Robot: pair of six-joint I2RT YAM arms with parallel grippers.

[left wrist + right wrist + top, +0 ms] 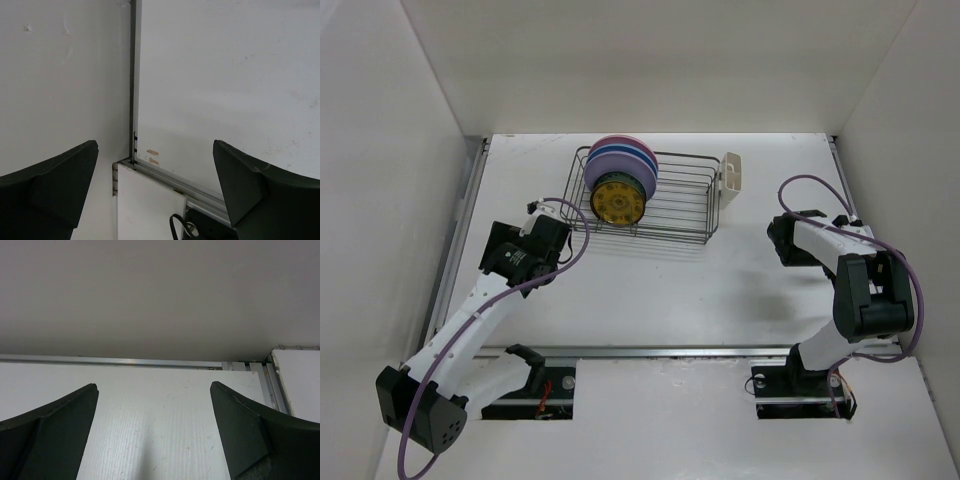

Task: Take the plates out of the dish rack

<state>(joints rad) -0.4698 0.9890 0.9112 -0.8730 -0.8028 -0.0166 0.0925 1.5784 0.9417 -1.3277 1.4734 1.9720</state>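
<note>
Top external showed the plates (620, 178) standing on edge, packed face to face at the left end of the rack (685, 208), yellow one (618, 201) nearest you, none unloaded yet. Rack's long axis ran left-right across the worktop (650, 290), w/ the cup (731, 172) at its right end. Your left claw (558, 215) sat just beside the rack's near-left corner, so the plates lay beyond it and slightly right. That arm was clearly nearer, stretched fwd, wrist bent away from the rack. Left wrist view had its fingers (60, 175) spread, nothing btwn them, no plate in sight. Right claw (783, 238) was spread and empty too, well apart from the rack, arm folded back. Left looked the one to take the yellow plate first.
</note>
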